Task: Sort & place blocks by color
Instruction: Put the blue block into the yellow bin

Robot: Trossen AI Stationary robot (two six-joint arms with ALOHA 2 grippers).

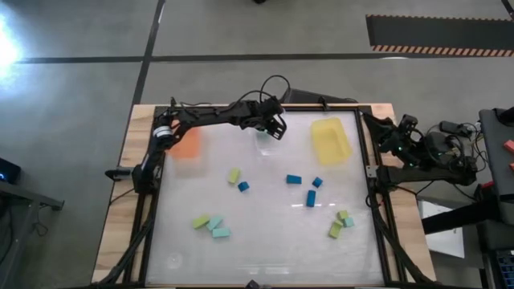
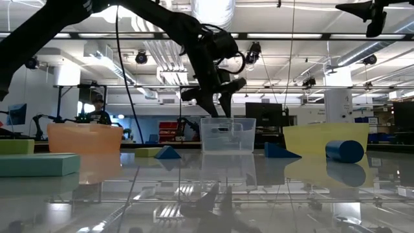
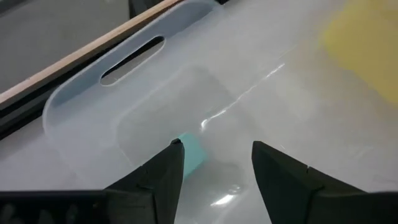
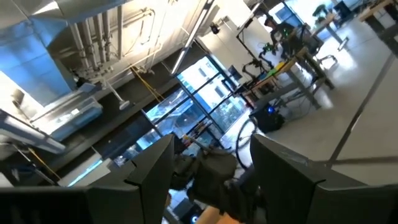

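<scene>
Now my left end effector hangs over the clear tray, its fingers apart and empty. A light teal block lies just below them. I should lift straight up so I don't bump the tray wall.

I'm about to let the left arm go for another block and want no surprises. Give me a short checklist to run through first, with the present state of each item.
1. Left gripper open and empty: ok, its jaws stand apart with nothing between them.
2. Light teal block lying inside the clear tray: ok.
3. Left gripper clear above the tray rim: ok in the low view.
4. Right gripper raised over the table's right edge, jaws apart: ok.
5. Blocks left to sort on the table: not ok, several remain, such as a darker blue block.
6. Yellow tray holding any blocks: no, it is empty.
</scene>
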